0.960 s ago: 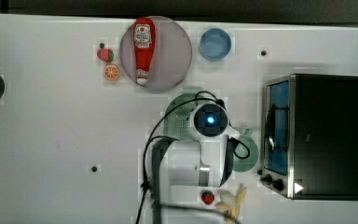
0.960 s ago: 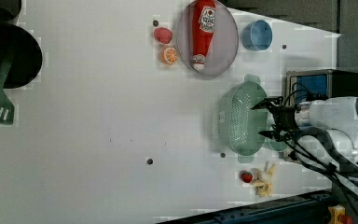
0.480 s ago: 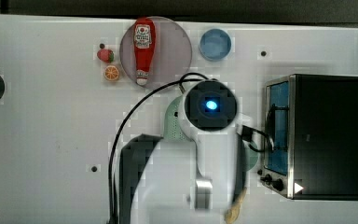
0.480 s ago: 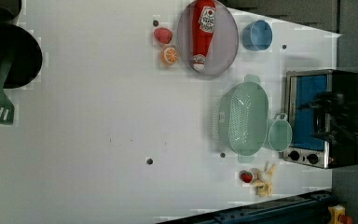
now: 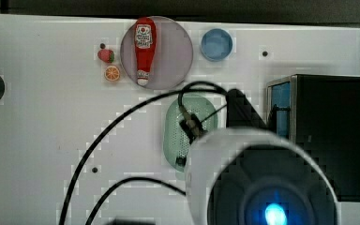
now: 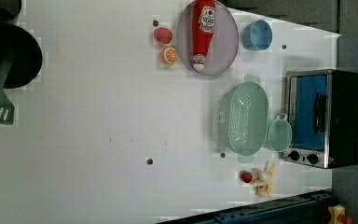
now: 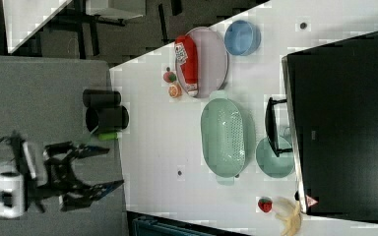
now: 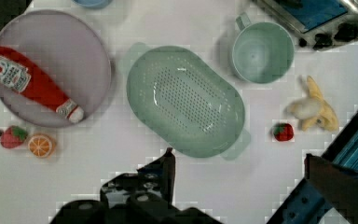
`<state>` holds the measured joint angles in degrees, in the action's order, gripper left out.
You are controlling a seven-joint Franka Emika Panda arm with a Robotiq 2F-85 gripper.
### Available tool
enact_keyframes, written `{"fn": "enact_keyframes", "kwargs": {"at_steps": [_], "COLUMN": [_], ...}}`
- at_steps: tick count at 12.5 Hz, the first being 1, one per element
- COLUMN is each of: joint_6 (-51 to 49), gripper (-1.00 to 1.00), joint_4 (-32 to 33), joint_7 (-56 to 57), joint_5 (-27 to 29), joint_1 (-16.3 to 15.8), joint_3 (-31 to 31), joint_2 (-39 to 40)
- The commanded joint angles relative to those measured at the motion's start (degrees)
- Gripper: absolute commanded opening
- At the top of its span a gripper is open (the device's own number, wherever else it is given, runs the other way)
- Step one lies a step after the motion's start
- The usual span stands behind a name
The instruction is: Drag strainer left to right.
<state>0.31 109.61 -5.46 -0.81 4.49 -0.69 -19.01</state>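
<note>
I see the gripper [image 7: 98,167] in the right view raised well clear of the table [image 6: 98,116], fingers spread wide apart, holding nothing. The strainer [image 6: 244,119] sits upright on the white table, in the left view just left of the mint mug [image 6: 279,135], which stands against the toaster oven [image 6: 324,119]; strainer and mug look touching, though I cannot be sure. A grey plate [image 6: 228,42] carrying a ketchup bottle [image 6: 203,28] lies near one end of the strainer. Beyond its other end I note a small strawberry [image 6: 246,176] and a peeled banana [image 6: 265,179]. In the top view the arm's body [image 5: 262,183] covers part of the strainer.
</note>
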Motion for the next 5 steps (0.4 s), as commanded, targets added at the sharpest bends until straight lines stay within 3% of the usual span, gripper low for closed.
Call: {"fn": "enact_keyframes", "kwargs": {"at_steps": [1, 5], "joint_6": [-0.7, -0.6], "gripper": [1.00, 1.00], "joint_4": [1.0, 1.2], "joint_7": [4.5, 4.5], "joint_5": [1.0, 1.1], "joint_1": [0.6, 0.6], "joint_3": [-0.3, -0.3], "joint_2": [3.6, 4.6]}}
